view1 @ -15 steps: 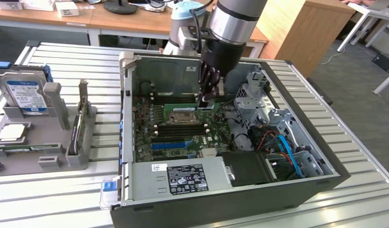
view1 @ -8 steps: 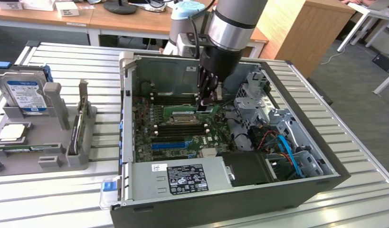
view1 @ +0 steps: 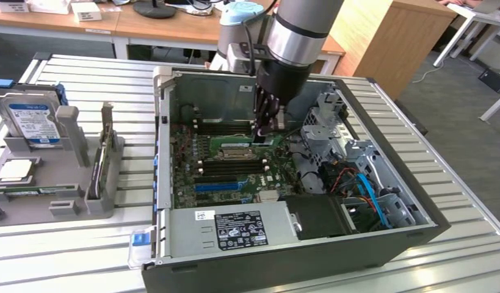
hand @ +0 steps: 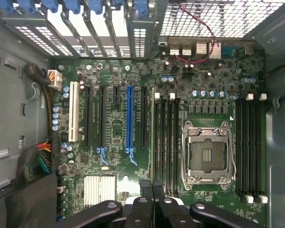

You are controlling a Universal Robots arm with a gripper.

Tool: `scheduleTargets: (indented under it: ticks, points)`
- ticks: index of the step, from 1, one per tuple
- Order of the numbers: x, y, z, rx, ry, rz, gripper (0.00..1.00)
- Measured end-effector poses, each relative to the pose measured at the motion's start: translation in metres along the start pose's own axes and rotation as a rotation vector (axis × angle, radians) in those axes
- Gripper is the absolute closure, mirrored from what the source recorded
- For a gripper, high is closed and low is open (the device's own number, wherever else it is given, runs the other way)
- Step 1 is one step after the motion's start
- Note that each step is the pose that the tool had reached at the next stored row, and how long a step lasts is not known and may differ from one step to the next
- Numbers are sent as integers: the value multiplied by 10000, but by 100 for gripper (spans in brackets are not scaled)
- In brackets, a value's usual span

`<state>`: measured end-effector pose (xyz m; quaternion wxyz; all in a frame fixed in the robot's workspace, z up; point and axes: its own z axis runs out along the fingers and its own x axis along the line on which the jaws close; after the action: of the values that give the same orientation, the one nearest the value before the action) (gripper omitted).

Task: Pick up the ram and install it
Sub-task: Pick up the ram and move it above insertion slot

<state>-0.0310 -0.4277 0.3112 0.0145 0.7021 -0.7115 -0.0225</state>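
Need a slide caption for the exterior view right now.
Shut gripper hangs inside the open computer case, over the motherboard beside the processor socket.

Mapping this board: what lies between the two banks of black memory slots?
The CPU socket, plainly shown in the wrist view.

Wooden desks (view1: 152, 27) and cabinet (view1: 380, 43) on grey floor (view1: 466, 91).

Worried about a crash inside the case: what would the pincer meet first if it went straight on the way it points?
Probably the black memory slots beside the CPU socket on the motherboard; the pincer points at them, though depth is unclear.
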Motion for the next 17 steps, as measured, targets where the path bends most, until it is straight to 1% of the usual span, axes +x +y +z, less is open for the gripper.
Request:
scheduleTargets:
  ticks: [5, 12, 17]
  points:
    - [-9, 1, 5, 0, -1, 73, 88]
    - [-150, 0, 61, 0, -4, 107, 88]
    - [-153, -1, 73, 1, -5, 107, 88]
